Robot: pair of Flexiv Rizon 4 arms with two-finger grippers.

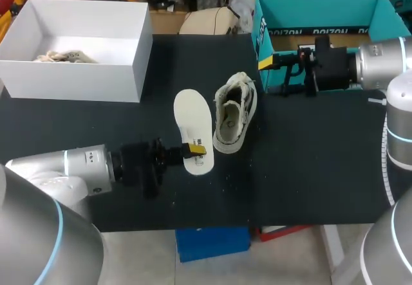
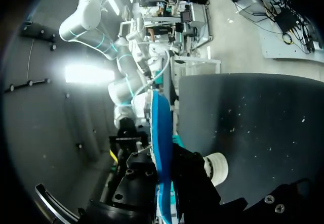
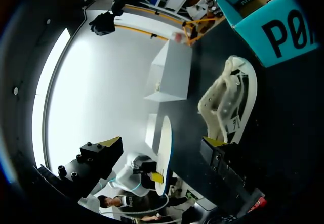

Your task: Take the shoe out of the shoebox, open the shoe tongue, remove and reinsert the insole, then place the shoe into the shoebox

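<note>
— How much of the job is done?

— The shoe (image 1: 235, 112) has been taken out and is laid on the black table (image 1: 309, 169), between the white box (image 1: 77, 82) and the blue-green box (image 1: 318, 2). The insole (image 1: 193, 129) has been pulled out too. It is seen just beside the shoe, on the left arm's side.

— What is left?

— It seems the insole must be put back in. Then the shoe must be placed in its box again.

— What is held by the left claw?

— The left claw (image 1: 196, 148) is closed on the narrow end of the insole, which is pinched from both sides.

— And the right claw?

— The right claw (image 1: 265, 62) is spread wide, and nothing is held by it. It is seen at the front of the blue-green box, apart from the shoe.
</note>
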